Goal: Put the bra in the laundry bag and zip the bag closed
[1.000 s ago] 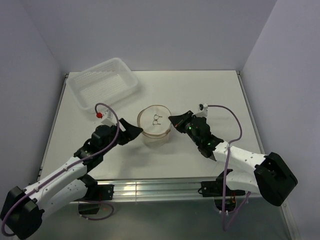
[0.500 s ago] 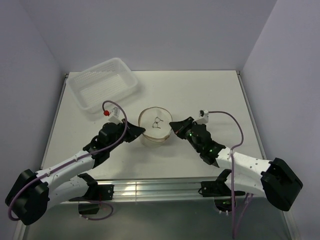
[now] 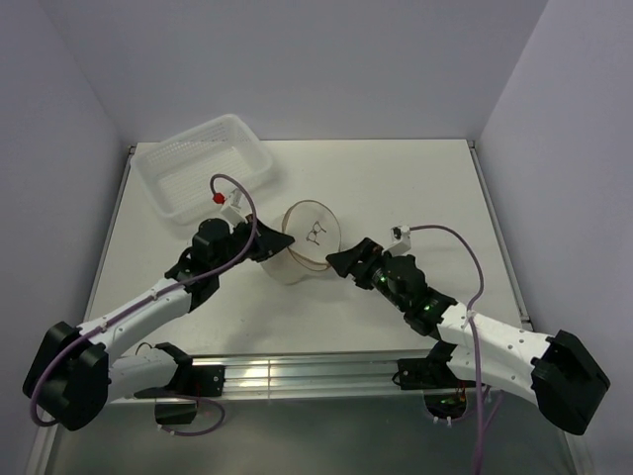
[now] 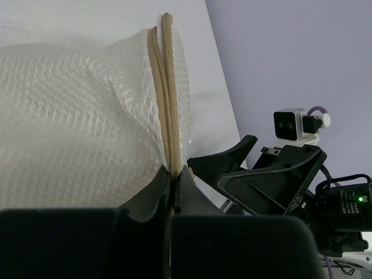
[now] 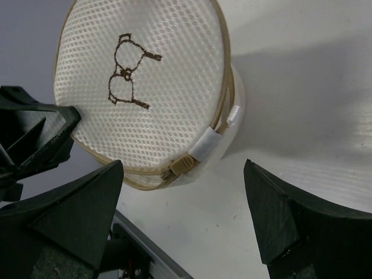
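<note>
Pinches the beige zipper band [image 4: 167, 87] of the laundry bag [image 4: 70, 116] in the left gripper [image 4: 172, 173], black fingers [image 4: 145, 200] pressed together on it, the two tapes running up side by side from between them; hides the band's lower stretch behind those fingers, so cannot tell how the teeth meet there. Holds the right gripper [image 5: 183, 174] wide open at the bag's opposite side, gripping nothing, with the zipper slider [image 5: 181, 165] and a white tab [image 5: 209, 140] lying in the gap and, as far as can be seen, touching neither finger. Shows the bag, in the top view, tilted on the table [image 3: 415, 188] between the two grippers, its round mesh face with the dark bra icon [image 5: 129, 72] turned up and toward the right arm. Cannot make out the bra through the mesh in any view, so cannot say whether it sits inside. Cannot tell either whether the zip is shut all the way round, the rim being too small in the top view and partly turned away in both wrist views. Has the perforated white basket [image 3: 203, 163] at the table's far left corner, well apart from the bag
</note>
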{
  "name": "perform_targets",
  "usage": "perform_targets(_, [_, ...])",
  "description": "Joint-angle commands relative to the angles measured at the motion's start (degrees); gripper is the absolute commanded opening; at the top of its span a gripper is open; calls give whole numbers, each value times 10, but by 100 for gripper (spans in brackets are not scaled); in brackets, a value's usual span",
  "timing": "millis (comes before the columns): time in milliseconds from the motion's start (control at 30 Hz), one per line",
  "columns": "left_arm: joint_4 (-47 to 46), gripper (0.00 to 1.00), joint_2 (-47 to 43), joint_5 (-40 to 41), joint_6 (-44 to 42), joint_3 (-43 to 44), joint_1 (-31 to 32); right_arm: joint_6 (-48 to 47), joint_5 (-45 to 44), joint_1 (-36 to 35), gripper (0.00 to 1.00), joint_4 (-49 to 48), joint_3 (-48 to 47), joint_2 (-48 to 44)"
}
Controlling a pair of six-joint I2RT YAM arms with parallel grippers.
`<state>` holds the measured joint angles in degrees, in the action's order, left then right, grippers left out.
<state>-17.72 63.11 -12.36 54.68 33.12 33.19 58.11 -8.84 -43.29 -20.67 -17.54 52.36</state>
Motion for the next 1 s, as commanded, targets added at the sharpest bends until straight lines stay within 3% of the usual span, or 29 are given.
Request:
perform_targets(0, [-49, 0, 17, -79, -26, 8, -8, 1, 34, 1, 91, -46, 0, 4])
perform_targets(133, [-70, 0, 7, -88, -22, -9, -9, 19, 41, 26, 91, -46, -7, 31])
perform_targets(333, [-111, 0, -10, -100, -3, -42, -15, 60, 55, 38, 81, -91, -8, 79])
perform_targets(467, [-131, 0, -8, -112, 10, -59, -22, 76, 50, 37, 57, -151, 10, 85])
perform_targets(533, [-131, 0, -8, -115, 8, -61, -23, 77, 47, 38, 50, -155, 9, 87])
perform_targets(567, [-128, 0, -9, -114, 3, -59, -26, 79, 45, 37, 39, -160, 14, 86])
perform_targets(600, [-123, 0, -10, -113, 1, -58, -28, 81, 45, 37, 35, -171, 17, 85])
perform_targets(800, [-73, 0, -14, -78, -19, -47, -51, 79, 41, 37, 29, -148, 25, 57])
perform_targets(833, [-45, 0, -12, -59, -26, -35, -54, 76, 33, 37, 24, -137, 26, 52])
perform_targets(867, [-31, 2, -10, -58, -33, -27, -54, 75, 28, 36, 17, -131, 25, 48])
perform_targets(900, [-18, 12, -7, -45, -40, -18, -54, 72, 23, 36, 10, -125, 23, 45])
perform_targets(933, [-5, 39, -5, -42, -51, -9, -53, 63, 16, 36, 6, -118, 14, 46])
perform_targets(967, [29, 51, -11, -36, -77, 10, -53, 58, 13, 36, 2, -112, 8, 48])
